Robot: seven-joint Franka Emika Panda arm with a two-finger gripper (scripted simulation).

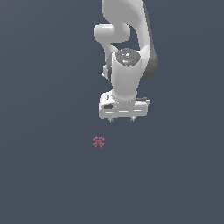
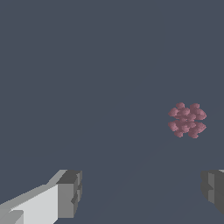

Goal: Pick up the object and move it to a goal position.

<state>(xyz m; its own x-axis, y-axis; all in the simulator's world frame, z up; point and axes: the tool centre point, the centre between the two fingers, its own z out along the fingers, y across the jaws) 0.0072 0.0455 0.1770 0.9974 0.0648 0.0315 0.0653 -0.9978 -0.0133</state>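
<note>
I'm at the approach step, pre-grasp. Gripper (image 1: 122, 119) hangs off the white arm (image 1: 127, 65), pointing down, nothing in it. In the wrist view both fingers (image 2: 69, 194) sit far apart w/ bare floor between them, so I read the jaws as wide open, near full spread, holding nothing.

The object (image 1: 99, 141), a small maroon bumpy cluster, raspberry-like, lies on the dark floor (image 1: 43, 175). Relative to the tool it's off-axis: not between the fingers, but out ahead of the tips and nearer one finger than the other. In the wrist view the object (image 2: 187, 120) sits clear beyond the fingertips, closer to the finger that's cut off at the frame edge. No contact anywhere; gripper and object are apart.

Next move, as I judge it: shift the tool sideways + forward till the cluster centres between the pads, then drop straight down and close. The thing is much narrower than the opening, so there's slack on the lateral alignment, but the bumpy round shape could roll or squirt out if one pad touches first. I'd centre carefully.

Hard to tell: how high the tips are above the floor, since there are no shadows or texture to go by. One finger is only partly in frame. Upper arm is cropped in the exterior view. No goal marker visible in either view, so I can't say where the target is.
</note>
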